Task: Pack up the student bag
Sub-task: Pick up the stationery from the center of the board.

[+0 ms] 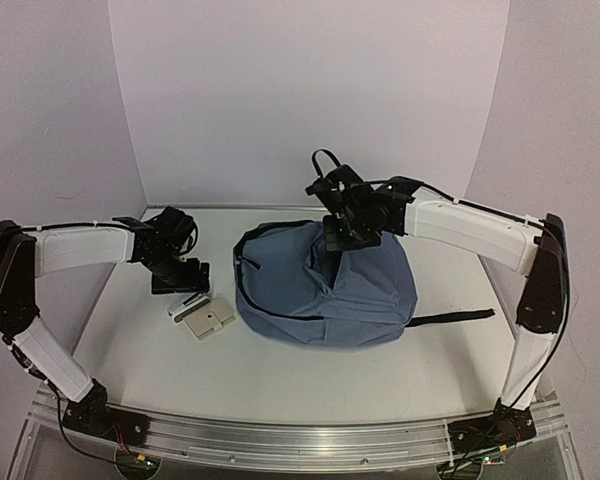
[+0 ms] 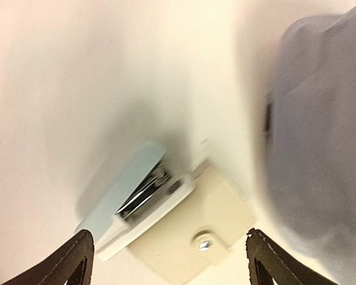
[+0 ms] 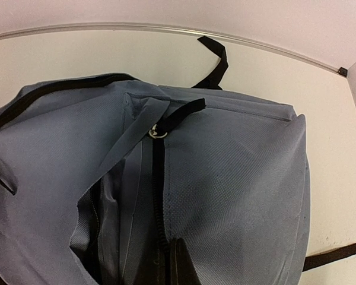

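The student bag, grey-blue with black zippers, lies in the middle of the table. My right gripper sits on its top and is shut on a fold of fabric beside the zipper. Two dark fingertips, shut together, show in the right wrist view. To the left of the zipper the bag gapes onto dark lining. My left gripper hangs open just above a pale blue and white stapler and a cream snap pouch. Its fingers stand wide on either side of them, touching nothing.
The stapler and the pouch lie together just left of the bag. A black strap trails from the bag to the right. A cable loop rises behind the right gripper. White walls close in the table.
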Available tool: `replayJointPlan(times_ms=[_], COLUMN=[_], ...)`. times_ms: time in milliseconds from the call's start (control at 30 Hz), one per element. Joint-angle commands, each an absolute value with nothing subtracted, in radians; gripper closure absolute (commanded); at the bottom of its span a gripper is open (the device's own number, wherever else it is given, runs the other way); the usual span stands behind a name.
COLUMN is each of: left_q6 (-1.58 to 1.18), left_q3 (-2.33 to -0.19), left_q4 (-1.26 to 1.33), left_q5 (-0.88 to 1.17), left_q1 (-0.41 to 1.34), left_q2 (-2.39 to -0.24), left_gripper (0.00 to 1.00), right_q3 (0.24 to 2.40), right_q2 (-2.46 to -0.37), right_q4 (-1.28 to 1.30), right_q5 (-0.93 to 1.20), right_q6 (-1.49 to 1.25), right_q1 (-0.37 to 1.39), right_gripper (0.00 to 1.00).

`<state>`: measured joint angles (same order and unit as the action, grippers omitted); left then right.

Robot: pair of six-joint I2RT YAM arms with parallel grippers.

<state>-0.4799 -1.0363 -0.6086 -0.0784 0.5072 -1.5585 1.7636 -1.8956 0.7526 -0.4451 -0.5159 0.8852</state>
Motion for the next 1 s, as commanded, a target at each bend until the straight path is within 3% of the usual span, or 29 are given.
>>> replayJointPlan(times_ms=[0, 600, 833, 967], left_q6=[-0.446, -0.328, -0.32, -0.323], left_q3=[-1.018, -1.085, -1.111, -1.105], left_q4=[-0.664, -0.604, -0.602, -0.603], left_q5=[-0.132, -0.048, 0.094, 0.064], left_q1=[0.493, 0.446, 0.448, 0.446], left_q2=[-1.597, -1.749, -1.768, -1.764], left_gripper=[0.1, 0.09, 0.18, 0.25], right_q3=[1.769, 1.77, 1.766, 1.775], right_q2=[-1.795, -1.789, -1.795, -1.798], right_q4=[0.679, 0.671, 0.672, 0.672], right_q5=[-0.463, -0.431, -0.43, -0.426], right_q6=[-0.517, -0.519, -0.514, -0.508], right_q1=[0.9, 0.9, 0.9, 0.9], right_gripper=[1.0, 1.0, 1.0, 1.0])
